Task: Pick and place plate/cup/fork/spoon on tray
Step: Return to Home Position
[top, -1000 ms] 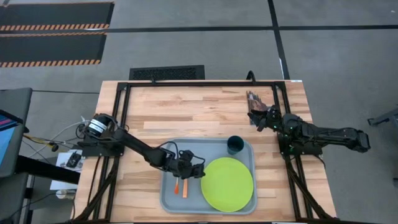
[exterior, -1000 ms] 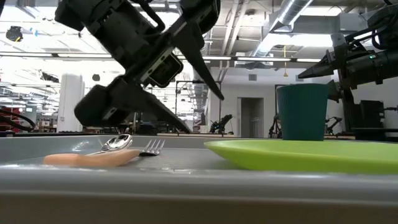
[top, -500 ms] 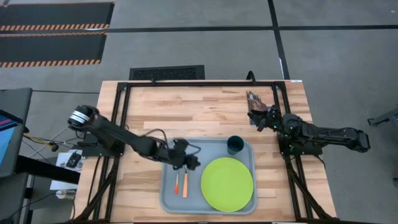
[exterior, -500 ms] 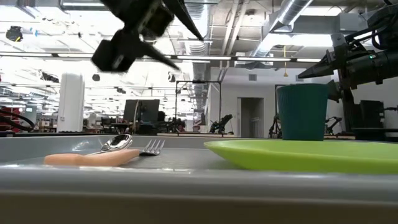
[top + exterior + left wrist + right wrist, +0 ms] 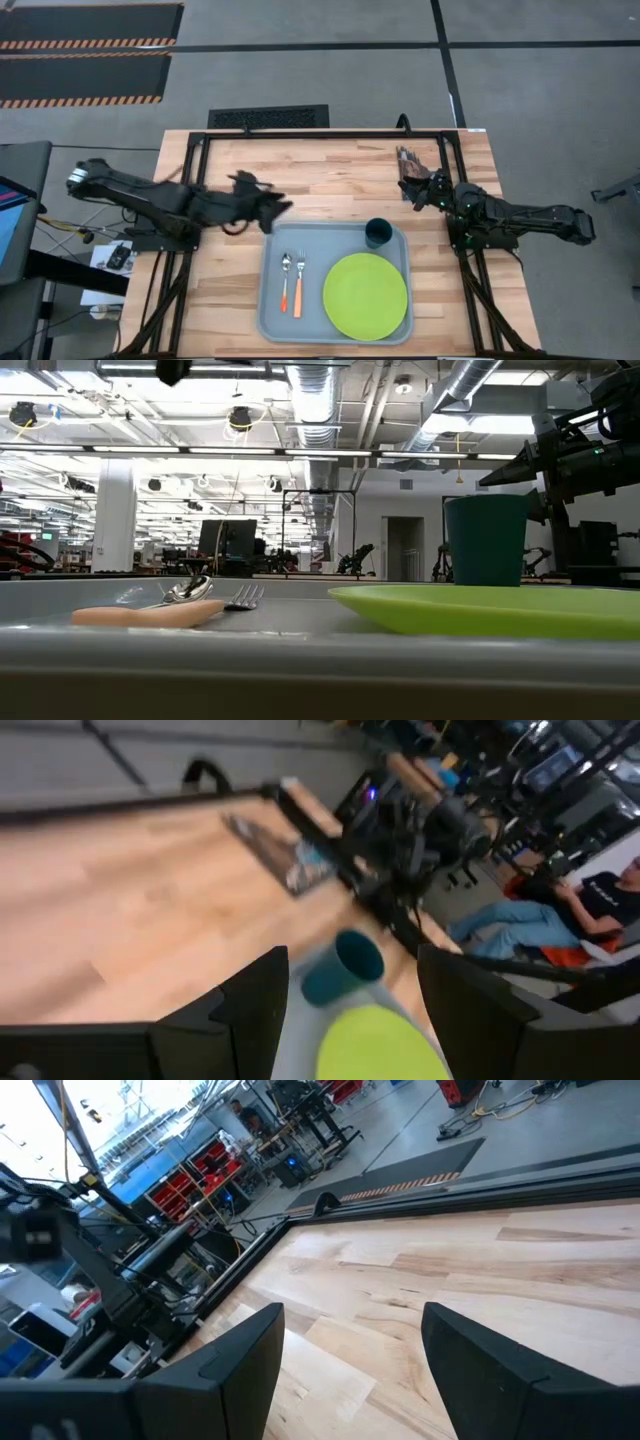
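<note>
Left claw (image 5: pixel 282 208) hangs released and empty over the wooden surface (image 5: pixel 320 170). Just beside it, toward the near edge, lies the tray (image 5: pixel 268 320). On the tray, the spoon (image 5: pixel 285 282) and fork (image 5: pixel 298 285) lie side by side nearest this claw. The plate (image 5: pixel 365 296) sits beyond them, and the cup (image 5: pixel 378 234) stands between the two claws. Right claw (image 5: pixel 410 190), released and empty, waits off the tray beyond the cup.

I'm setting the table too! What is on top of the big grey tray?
The tray holds the spoon, fork, plate and cup. Anything under the plate is hidden.
</note>
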Motion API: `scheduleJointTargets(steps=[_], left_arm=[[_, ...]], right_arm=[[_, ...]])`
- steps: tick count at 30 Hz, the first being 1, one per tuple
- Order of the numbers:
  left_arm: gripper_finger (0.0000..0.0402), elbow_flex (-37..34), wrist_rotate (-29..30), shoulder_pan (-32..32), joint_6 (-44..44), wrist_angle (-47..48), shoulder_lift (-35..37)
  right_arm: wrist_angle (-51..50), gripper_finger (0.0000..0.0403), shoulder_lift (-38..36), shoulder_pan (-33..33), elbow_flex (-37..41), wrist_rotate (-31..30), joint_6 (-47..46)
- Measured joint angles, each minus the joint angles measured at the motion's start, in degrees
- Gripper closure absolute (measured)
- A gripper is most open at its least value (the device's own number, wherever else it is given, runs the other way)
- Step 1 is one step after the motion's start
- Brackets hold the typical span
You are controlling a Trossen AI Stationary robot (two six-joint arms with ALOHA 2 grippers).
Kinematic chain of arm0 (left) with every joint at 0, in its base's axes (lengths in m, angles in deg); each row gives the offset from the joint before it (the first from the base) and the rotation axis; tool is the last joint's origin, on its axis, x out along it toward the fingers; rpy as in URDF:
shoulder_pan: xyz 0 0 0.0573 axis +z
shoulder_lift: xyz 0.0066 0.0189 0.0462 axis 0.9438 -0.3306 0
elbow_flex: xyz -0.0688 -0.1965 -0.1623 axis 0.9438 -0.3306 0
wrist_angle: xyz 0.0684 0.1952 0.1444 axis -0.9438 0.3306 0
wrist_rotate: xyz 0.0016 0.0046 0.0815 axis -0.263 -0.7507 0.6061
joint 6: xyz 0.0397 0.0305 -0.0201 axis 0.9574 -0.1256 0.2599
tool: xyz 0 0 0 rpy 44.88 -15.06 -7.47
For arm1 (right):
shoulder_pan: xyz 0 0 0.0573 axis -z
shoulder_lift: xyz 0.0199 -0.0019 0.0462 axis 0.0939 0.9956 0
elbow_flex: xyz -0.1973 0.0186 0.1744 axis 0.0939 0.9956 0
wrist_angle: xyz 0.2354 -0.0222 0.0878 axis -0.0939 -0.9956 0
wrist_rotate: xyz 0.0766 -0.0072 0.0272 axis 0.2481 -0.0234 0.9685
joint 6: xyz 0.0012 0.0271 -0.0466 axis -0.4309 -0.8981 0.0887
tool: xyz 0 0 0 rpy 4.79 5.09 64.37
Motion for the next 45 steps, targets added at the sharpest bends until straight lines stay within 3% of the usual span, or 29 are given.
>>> scheduleJointTargets(steps=[9, 13, 20, 25, 29, 35, 42, 45], left_arm=[[0.0193, 0.0, 2.6, -0.7, 17.4, 2.5, 13.9], [0.0193, 0.0, 2.9, -0.8, 25.2, 8.2, 19.0], [0.0193, -1.7, 5.9, -0.8, 25.4, 17.4, 25.4], [0.0193, -9.6, 7.4, -0.8, 23.4, 15.3, 30.0], [0.0193, -18.9, 6.7, -0.8, 24.1, 7.1, 34.8], [0.0193, -33.7, 3.1, -0.8, 27.3, -7.1, 43.8], [0.0193, -42.4, 3.2, -0.8, 27.9, -7.9, 57.6], [0.0193, -45.2, 3.4, -0.8, 29.3, -8.0, 62.4]], right_arm=[[1.6, 0.0139, 0.0, 0.0, 0.0, -1.7, 1.1], [1.4, 0.0139, 0.0, 0.0, -0.4, -1.9, 2.1], [0.0, 0.0139, 0.0, -0.1, -0.7, -0.6, 2.5], [9.7, 0.0139, -0.1, -1.5, -0.6, 12.1, 13.3], [15.9, 0.0139, 0.0, -2.8, -0.7, 20.2, 19.5], [16.8, 0.0139, 0.0, -3.2, -0.7, 21.0, 23.1], [16.4, 0.0139, 0.0, -2.6, -0.8, 21.0, 24.7], [16.4, 0.0139, 0.0, -3.0, -0.4, 24.6, 28.3]])
